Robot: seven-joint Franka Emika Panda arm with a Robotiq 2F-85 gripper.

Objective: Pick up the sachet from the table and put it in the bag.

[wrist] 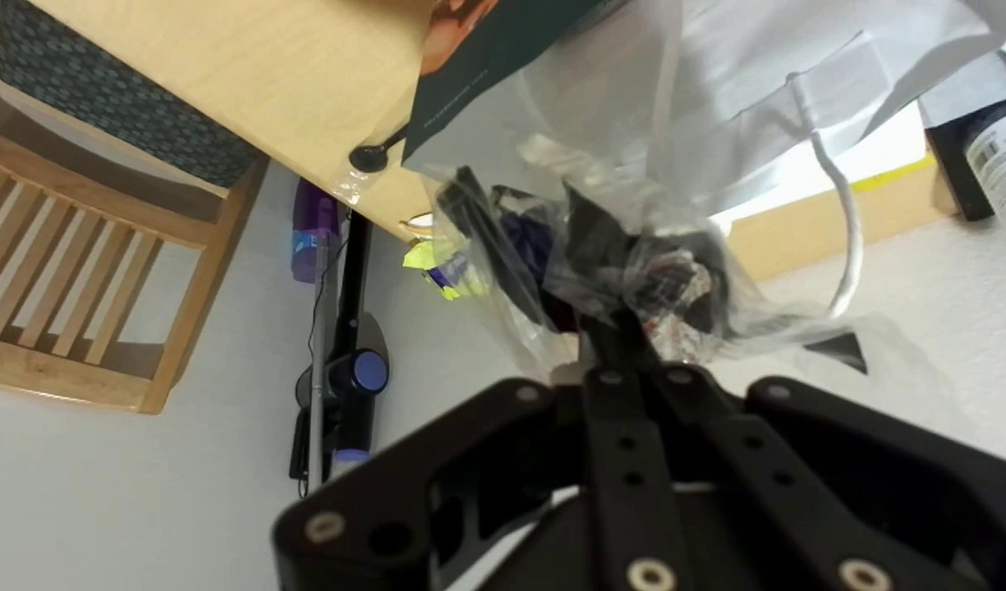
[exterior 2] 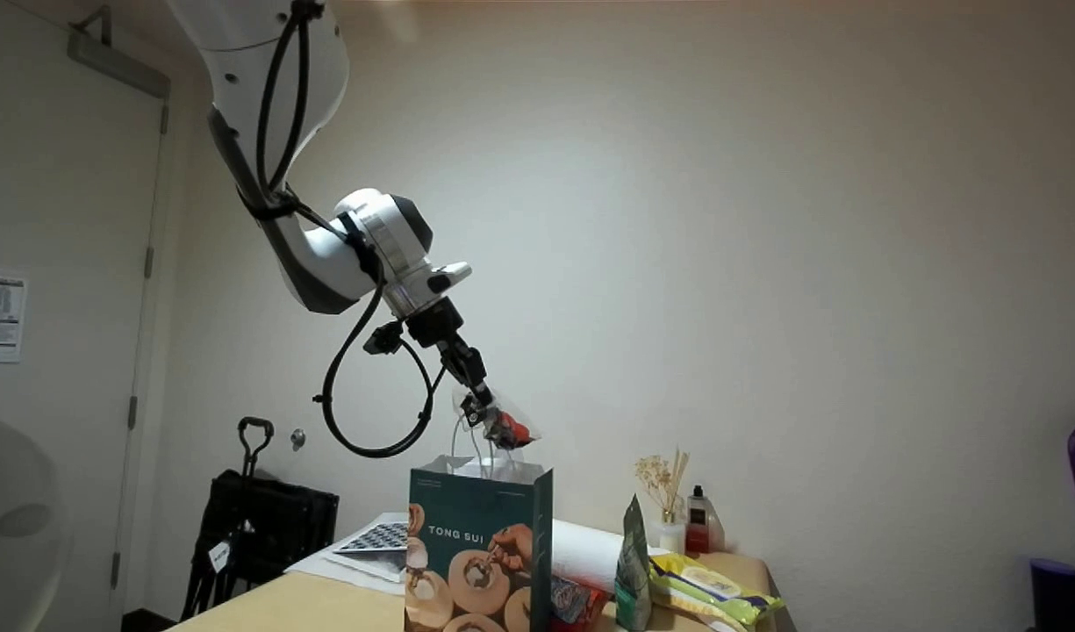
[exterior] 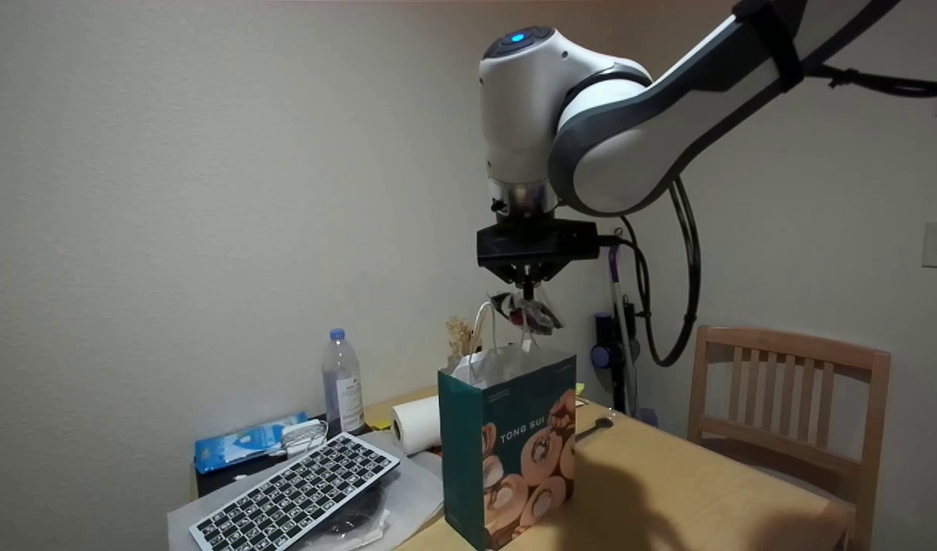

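The sachet is a clear crinkled plastic packet with dark and red contents, seen in both exterior views (exterior: 543,317) (exterior 2: 514,430) and in the wrist view (wrist: 679,283). My gripper (exterior: 528,295) is shut on it, also in an exterior view (exterior 2: 483,397) and the wrist view (wrist: 617,332). The bag is a green paper bag marked TONG SUI, standing upright and open on the table (exterior: 462,451) (exterior 2: 480,505) (wrist: 503,74). The sachet hangs just above the bag's opening, beside its white handles (exterior: 479,325). The bag's inside is mostly hidden.
A white paper roll (exterior: 417,425), a keyboard-like panel (exterior: 296,490) and a bottle (exterior: 343,386) stand near the bag. A green pouch (exterior 2: 632,570) and yellow wipes pack (exterior 2: 708,586) lie behind it. A black spoon (wrist: 369,158) lies near the table edge.
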